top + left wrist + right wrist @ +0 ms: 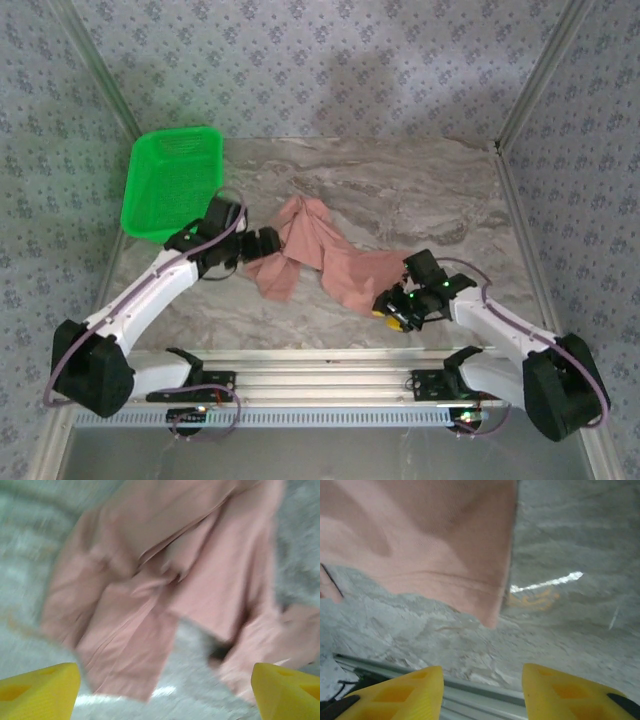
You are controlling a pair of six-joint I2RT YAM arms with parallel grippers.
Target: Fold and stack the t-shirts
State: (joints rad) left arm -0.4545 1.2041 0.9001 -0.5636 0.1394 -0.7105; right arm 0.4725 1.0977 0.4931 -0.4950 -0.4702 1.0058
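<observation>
A grey marbled desk [420, 190] sits between walls [300, 60] of pale floral paper, a green basket [170, 185] at its far left; the crumpled pink t-shirt [320, 255] lies mid-desk. Wrist views show the left gripper [165, 690] spread wide over the cloth; the right gripper [482, 680] parted, empty, beside its hem

White arms [150, 290], black joints [92, 372], purple cables [50, 370], yellow fingers [40, 690].

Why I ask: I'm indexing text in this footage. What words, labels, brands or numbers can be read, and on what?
No text can be read.
The t-shirt: pink cloth lies bunched, no print showing.
The green basket: no label seen.
The orange mark on the table: too blurred to read.
</observation>
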